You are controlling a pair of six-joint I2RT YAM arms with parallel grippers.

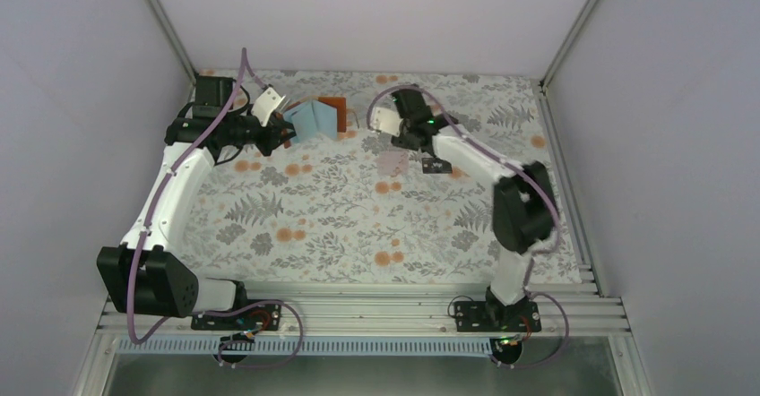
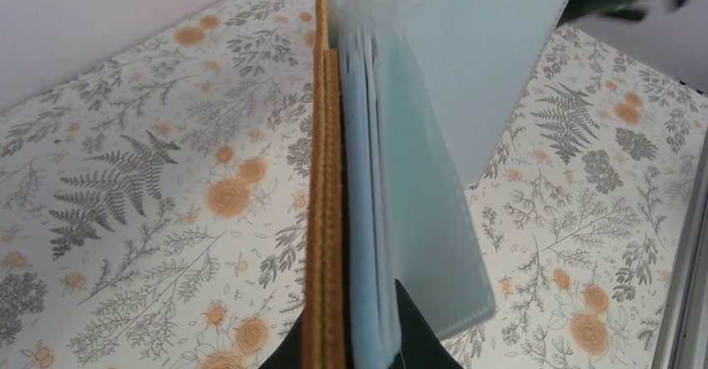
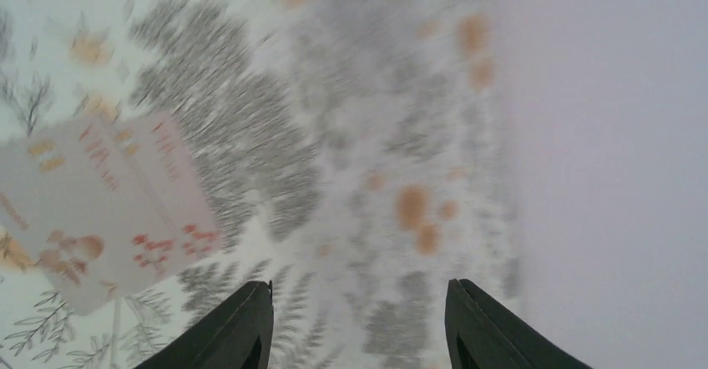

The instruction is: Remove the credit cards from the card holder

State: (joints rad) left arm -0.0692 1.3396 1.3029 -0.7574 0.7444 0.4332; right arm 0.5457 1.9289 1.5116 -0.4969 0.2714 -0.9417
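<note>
My left gripper (image 1: pixel 285 132) is shut on the card holder (image 1: pixel 311 120) and holds it open and upright above the table at the back. The holder's pale blue-grey inside faces the camera and its rust-brown flap (image 1: pixel 334 109) stands behind. In the left wrist view my left gripper (image 2: pixel 351 323) clamps the holder's brown stitched edge (image 2: pixel 321 219) and blue-grey pockets (image 2: pixel 434 135). My right gripper (image 1: pixel 376 125) is open and empty just right of the holder; its wrist view (image 3: pixel 359 290) is blurred. The pale pink card (image 1: pixel 392 161) (image 3: pixel 100 210) and the black card (image 1: pixel 436 165) lie on the table. The teal card is hidden.
The floral tablecloth (image 1: pixel 358 226) covers the table. White walls and metal corner posts (image 1: pixel 560 47) close in the back and sides. A rail (image 1: pixel 358 311) runs along the near edge by the arm bases.
</note>
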